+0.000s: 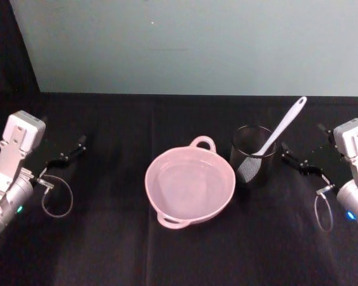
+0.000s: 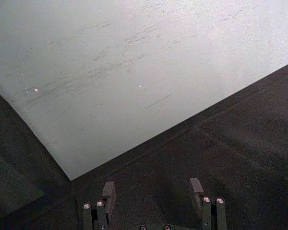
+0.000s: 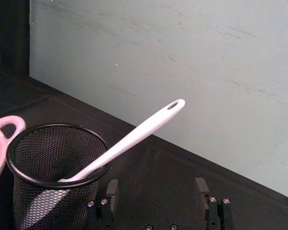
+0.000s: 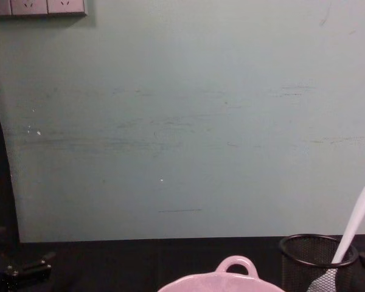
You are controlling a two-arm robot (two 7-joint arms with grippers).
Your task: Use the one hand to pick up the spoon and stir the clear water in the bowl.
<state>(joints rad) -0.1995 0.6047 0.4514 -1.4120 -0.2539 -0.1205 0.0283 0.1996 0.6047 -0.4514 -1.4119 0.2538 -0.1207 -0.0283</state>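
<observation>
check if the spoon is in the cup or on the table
In the cup: the spoon stands blade down in the black mesh cup, handle leaning over its rim.

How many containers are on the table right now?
2. The pale pink glossy round bowl sits in the middle; the black wire-mesh cup stands close on its right, holding the long white plastic spoon. None appears hidden.

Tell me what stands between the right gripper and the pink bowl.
In the head view, the black mesh cup, with the spoon leaning in it, stands between the right gripper and the bowl.
</observation>
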